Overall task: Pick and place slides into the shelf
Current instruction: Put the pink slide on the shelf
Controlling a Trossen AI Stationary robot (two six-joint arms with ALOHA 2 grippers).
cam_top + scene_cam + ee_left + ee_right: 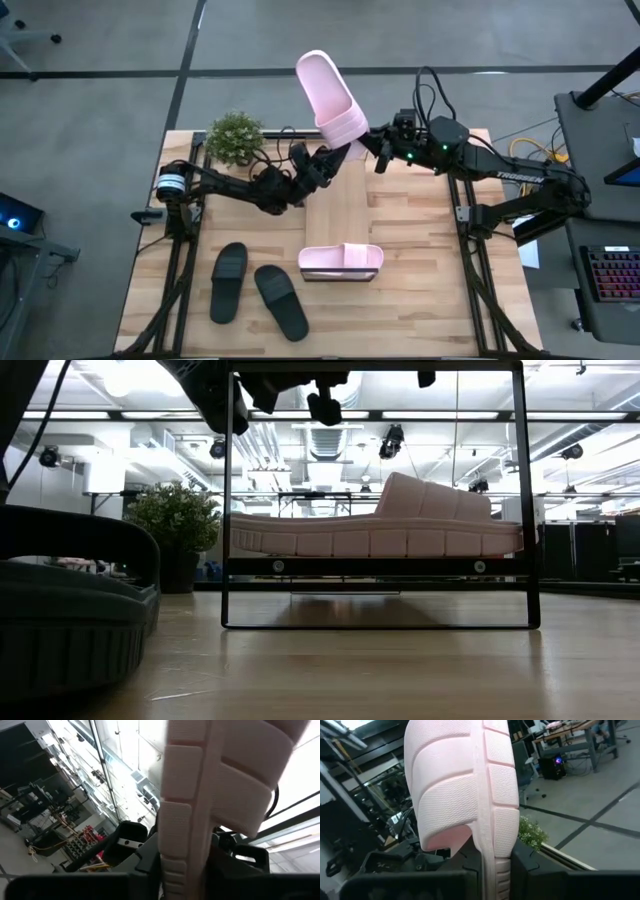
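Note:
A pale pink slide [330, 95] stands high above the table's far edge, heel end up, broad strap [345, 127] low. My left gripper [337, 155] and my right gripper [374, 150] are both shut on its lower end, from either side. The second pink slide [341, 259] lies sole down on the near end of the shelf [338, 205], and also shows in the low view [375, 530] on the board inside the dark frame [229, 500]. Two black slides [228, 282] [281, 301] lie sole down on the tabletop, left of the shelf. My left gripper pinches the raised pink slide's sole edge [176, 847] between its two fingers [131, 845], below the strap, coming from the table's left and slanting up. The slide is lifted clear and stands heel up. My right gripper pinches the same slide's sole edge [496, 855] between its two fingers [525, 862], at the strap end, coming from the table's right. The strap [445, 795] bulges to one side of the hold. The slide rises above the fingers, clear of the table.
A potted plant [235, 138] stands at the table's far left corner, close to my left arm. In the low view a black slide [70, 610] fills the near left. Bare plank tabletop lies right of the shelf [420, 260].

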